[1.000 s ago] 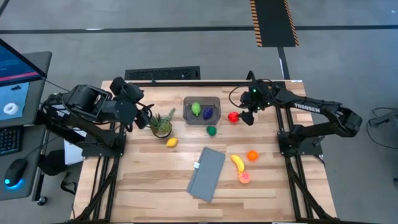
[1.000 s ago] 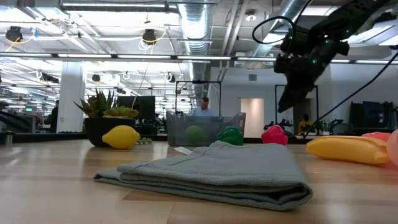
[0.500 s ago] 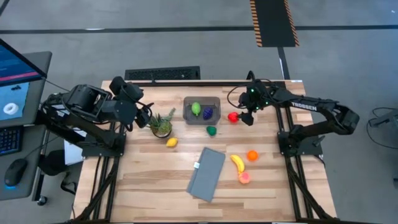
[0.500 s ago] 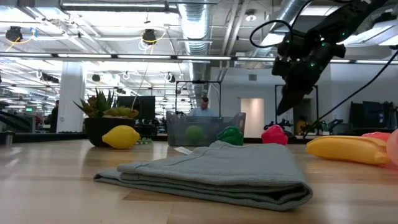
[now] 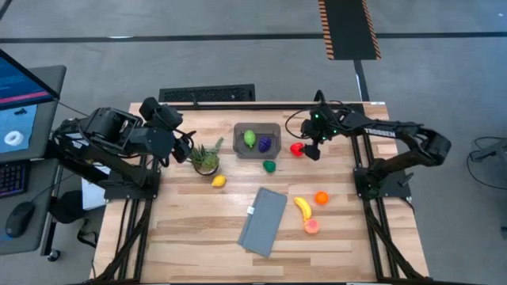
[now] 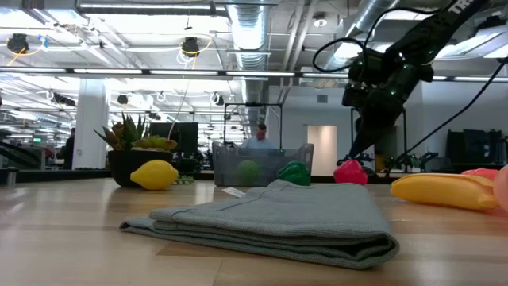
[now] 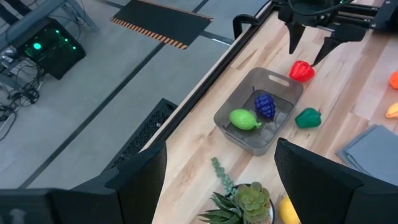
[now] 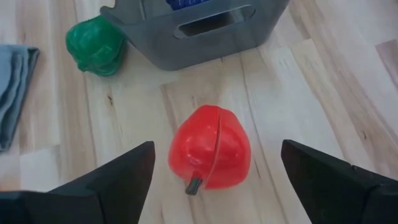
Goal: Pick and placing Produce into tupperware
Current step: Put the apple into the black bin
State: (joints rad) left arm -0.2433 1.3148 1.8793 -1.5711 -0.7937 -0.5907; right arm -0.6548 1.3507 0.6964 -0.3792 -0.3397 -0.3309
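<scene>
The tupperware (image 5: 257,141) stands at the far middle of the table with a light green piece (image 5: 249,139) and a purple piece (image 5: 264,143) inside. A red piece of produce (image 8: 210,154) lies on the wood just to its right. My right gripper (image 5: 307,149) hangs open over the red piece, one finger on either side, touching nothing. A dark green pepper (image 5: 269,165) rests in front of the tub. My left gripper (image 5: 187,148) waits open, raised, near the potted plant (image 5: 206,158).
A yellow lemon (image 5: 219,181) lies near the plant. A folded grey cloth (image 5: 264,220) lies at the near middle. A banana (image 5: 302,207), an orange piece (image 5: 321,198) and a pink piece (image 5: 311,227) lie at the near right.
My right gripper has sunk and edged toward the table's left, closing in on the red piece. Nothing on the table has moved.
</scene>
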